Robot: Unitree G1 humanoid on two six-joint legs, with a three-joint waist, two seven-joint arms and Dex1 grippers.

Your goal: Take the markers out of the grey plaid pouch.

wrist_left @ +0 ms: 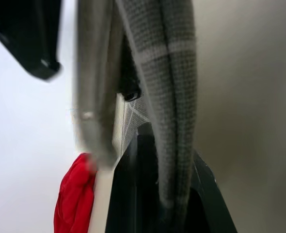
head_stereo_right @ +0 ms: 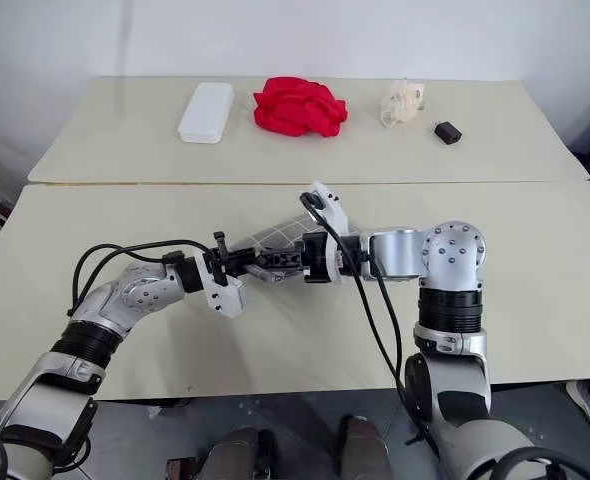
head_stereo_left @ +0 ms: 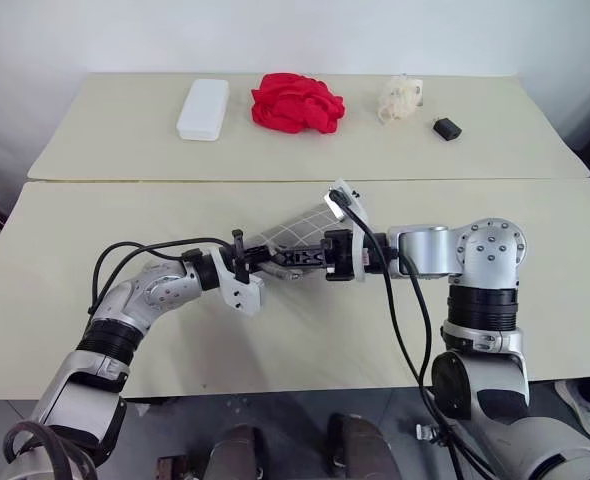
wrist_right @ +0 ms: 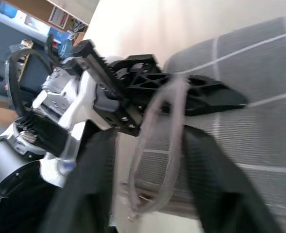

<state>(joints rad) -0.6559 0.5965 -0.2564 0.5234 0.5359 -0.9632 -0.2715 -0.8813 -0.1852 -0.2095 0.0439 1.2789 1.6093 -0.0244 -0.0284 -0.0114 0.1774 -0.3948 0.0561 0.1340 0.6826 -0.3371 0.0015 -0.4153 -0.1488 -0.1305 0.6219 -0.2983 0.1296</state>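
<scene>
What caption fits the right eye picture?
Two pincers, left and right, lift a grey plaid pouch over the table.

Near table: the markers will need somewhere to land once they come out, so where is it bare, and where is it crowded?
The near table is bare to either side of the arms and along its front edge. The middle is crowded: the left gripper and right gripper meet at the grey plaid pouch. The far table carries a white case, red cloth, a pale object and a small black object.

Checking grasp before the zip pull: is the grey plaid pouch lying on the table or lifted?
Lifted. The grey plaid pouch hangs tilted above the table, with the left gripper shut on its near end.
</scene>
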